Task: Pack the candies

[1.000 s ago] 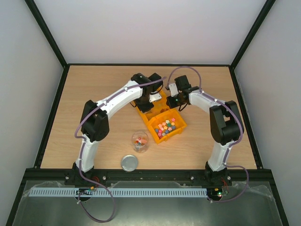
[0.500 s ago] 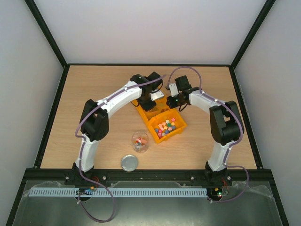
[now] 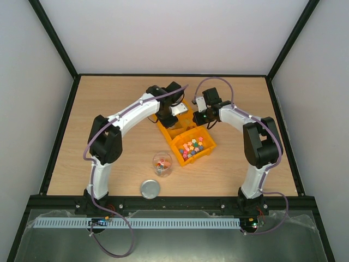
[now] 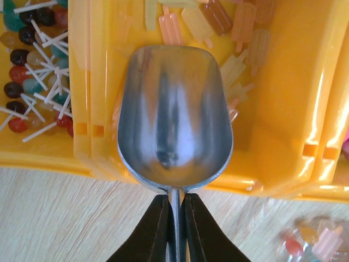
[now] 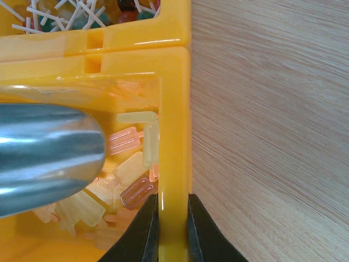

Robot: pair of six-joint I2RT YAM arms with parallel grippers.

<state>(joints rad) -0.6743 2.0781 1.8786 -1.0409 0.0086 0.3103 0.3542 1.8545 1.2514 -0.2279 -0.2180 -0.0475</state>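
The candies (image 4: 32,71), small red, dark and green sweets on thin white sticks, lie in the far yellow bin (image 4: 43,155) and show in the right wrist view (image 5: 82,11); in the top view my left arm hides them. My left gripper (image 4: 174,199) (image 3: 173,106) is shut on the handle of an empty metal scoop (image 4: 174,125) (image 5: 43,158). The scoop hangs over the middle yellow bin (image 4: 272,109) of pale popsicle-shaped sweets (image 5: 128,139). My right gripper (image 5: 173,202) (image 3: 199,115) is shut on that bin's side wall (image 5: 173,109).
The near yellow bin (image 3: 208,148) holds chunky pastel pieces (image 3: 192,147). A clear jar (image 3: 162,162) with a few sweets stands in front of the bins, partly seen in the left wrist view (image 4: 313,243). Its round metal lid (image 3: 150,189) lies nearer the bases.
My left wrist has shifted a little toward the far left with the scoop. The right arm, jar and lid have not moved.
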